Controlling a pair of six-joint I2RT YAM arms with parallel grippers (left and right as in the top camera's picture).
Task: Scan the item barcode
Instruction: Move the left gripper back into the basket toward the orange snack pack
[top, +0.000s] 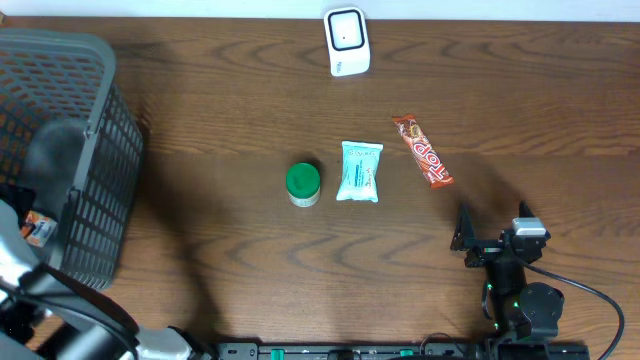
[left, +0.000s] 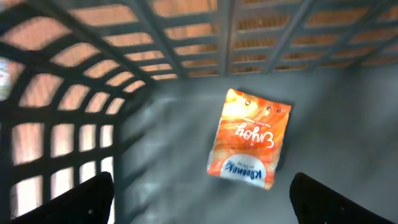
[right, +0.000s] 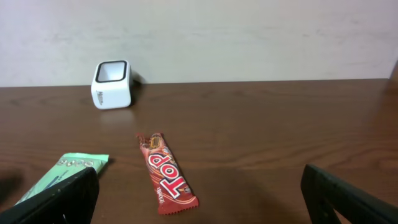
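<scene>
Left gripper (left: 200, 198) hangs spread wide, holding nothing, inside the basket (left: 186, 43); I see the orange packet (left: 250, 138) lying loose on its floor. Right gripper (right: 199, 186), equally wide and empty, faces the bar (right: 166, 174), scanner (right: 112, 84) beyond.

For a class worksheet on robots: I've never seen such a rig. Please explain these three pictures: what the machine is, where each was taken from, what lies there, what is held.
Two robot arms stand at a table, each ending in a two-finger pincer. One picture looks down from overhead; the other two come from cameras on the wrists. On the table lie a white scanner, a red candy bar, a teal packet and a green-lidded tub; a basket stands at the left. The left pincer is open inside the basket, over an orange packet on its floor. The right pincer is open. Nothing is held.
</scene>
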